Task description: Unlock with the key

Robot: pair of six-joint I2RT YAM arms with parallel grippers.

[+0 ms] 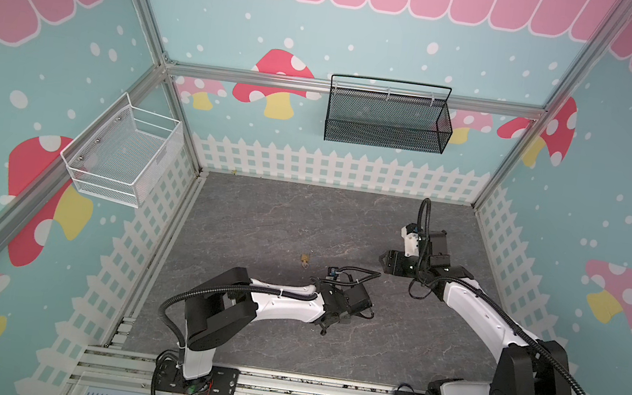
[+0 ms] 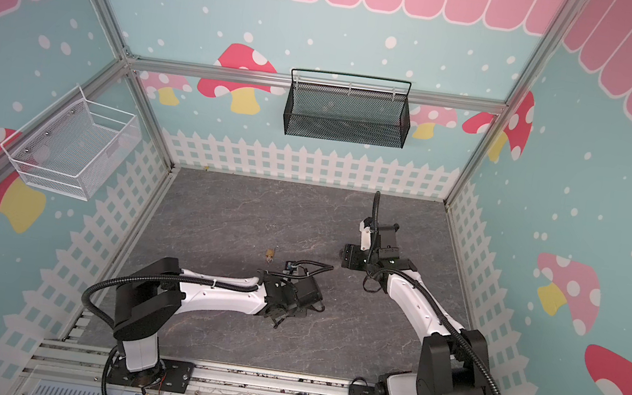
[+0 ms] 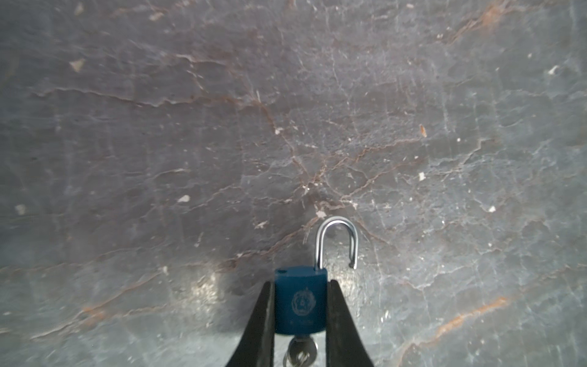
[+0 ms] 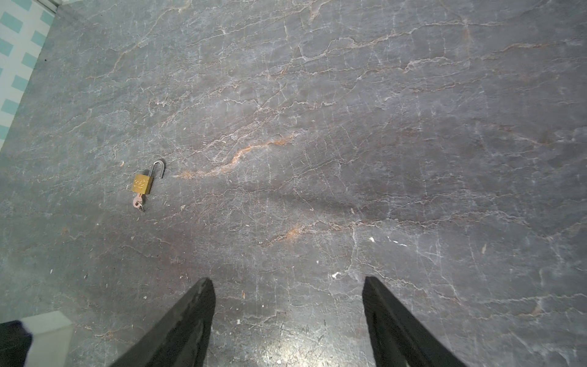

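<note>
In the left wrist view my left gripper (image 3: pixel 300 282) is shut on the body of a blue padlock (image 3: pixel 300 305). Its steel shackle (image 3: pixel 336 241) stands sprung open, with one leg free of the body. A silver key (image 3: pixel 300 351) sits in the keyhole at the padlock's other end. In a top view the left gripper (image 1: pixel 328 324) hangs low over the grey floor and hides the blue padlock. My right gripper (image 4: pixel 287 279) is open with nothing between its fingers, hovering right of centre (image 1: pixel 384 260).
A brass padlock (image 4: pixel 142 183) lies on the floor left of centre (image 1: pixel 305 258), its shackle open and a key in it. A black mesh basket (image 1: pixel 387 118) hangs on the back wall and a white wire basket (image 1: pixel 122 156) on the left wall.
</note>
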